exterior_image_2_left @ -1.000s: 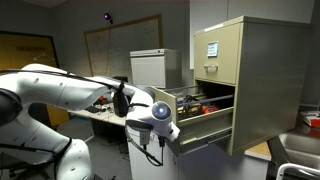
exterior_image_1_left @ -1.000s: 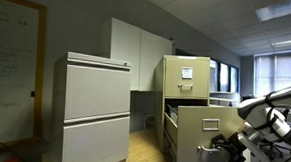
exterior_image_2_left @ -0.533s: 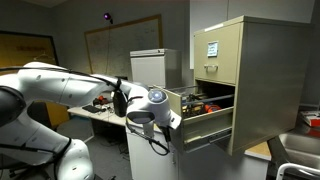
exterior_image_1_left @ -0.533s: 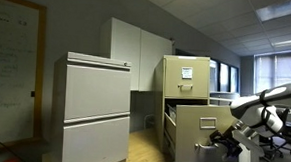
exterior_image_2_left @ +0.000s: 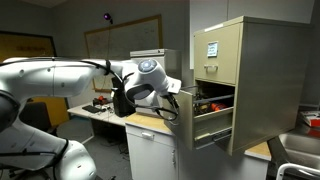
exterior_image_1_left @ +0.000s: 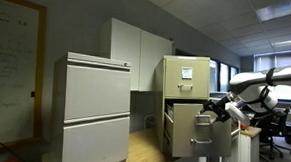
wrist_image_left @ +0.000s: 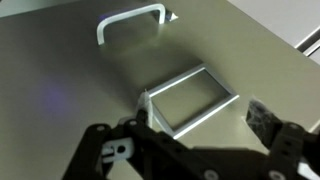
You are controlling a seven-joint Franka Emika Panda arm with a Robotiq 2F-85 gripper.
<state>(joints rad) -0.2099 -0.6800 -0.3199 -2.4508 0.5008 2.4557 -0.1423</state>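
Gripper (wrist_image_left: 200, 125) fingers stood spread wide and empty, close against the beige drawer front (wrist_image_left: 80, 90) beside its label frame (wrist_image_left: 190, 95), with the handle (wrist_image_left: 130, 20) beyond. That drawer (exterior_image_2_left: 212, 118) jutted partway from the filing cabinet (exterior_image_2_left: 255, 70). This looked like the pushing-shut step; finishing would call for a straight, level shove.

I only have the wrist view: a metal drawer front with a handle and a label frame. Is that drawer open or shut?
Observer: Partly open. In both exterior views the drawer sticks out of the cabinet.
Operator: Which drawer is it?
Observer: The one right below the top drawer, which is shut.
Operator: Anything inside?
Observer: Yes, an exterior view shows red things in it, too small to name.
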